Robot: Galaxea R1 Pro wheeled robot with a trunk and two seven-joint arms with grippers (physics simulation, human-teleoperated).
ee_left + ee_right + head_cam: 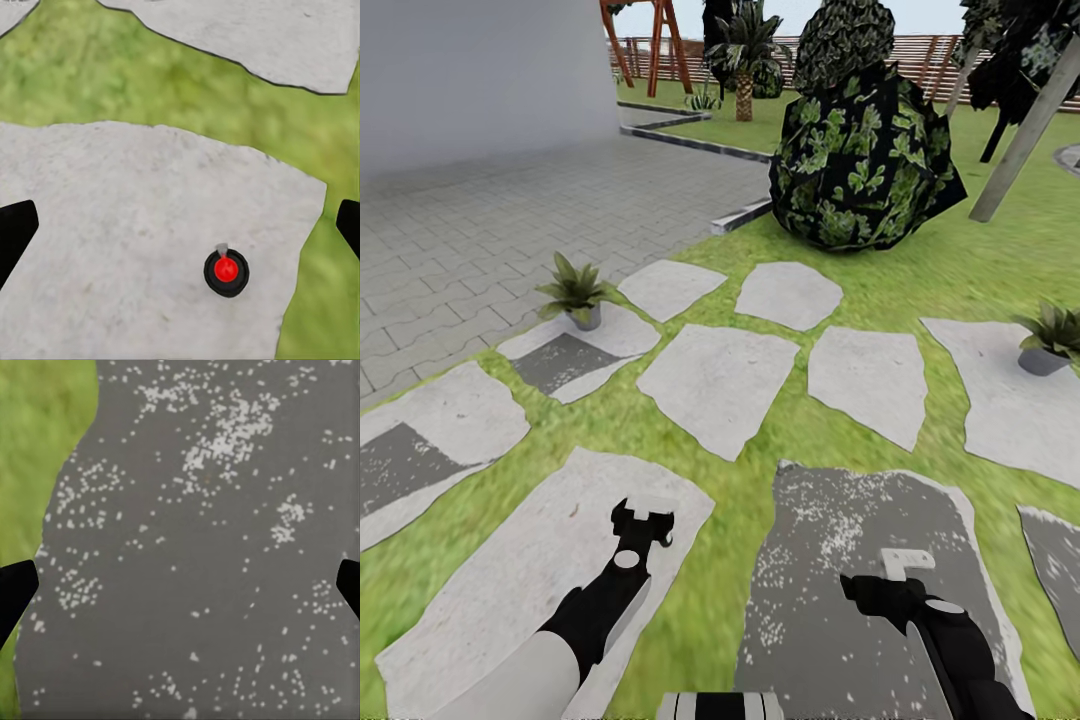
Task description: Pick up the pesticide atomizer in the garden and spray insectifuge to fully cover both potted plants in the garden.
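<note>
The head view looked over a green lawn [710,590] set with irregular pale grey stepping stones, grey paving to the left and a brown slatted fence [940,55] far behind a big dark round bush [860,160]. One small rosette of pointed olive-green leaves in a tiny grey pot [575,292] stood on a stone at the left near the paving; a second like it [1050,342] stood on a stone at the right edge, well apart from the first.

The left claw [642,522] hung over a pale stone [510,590], the right claw [905,565] over a darker, white-speckled stone [830,560]. In the head view I could not tell how either claw stood.

The wrist views settled that – each showed black fingertips [15,232] [15,592] at opposite edges, spread wide with nothing between. The left wrist view also gave what the head view did not: the slim spray bottle [226,270], seen from straight above as a dark ring with a red collar and pale tip, standing upright on the pale stone below the left claw, untouched
</note>
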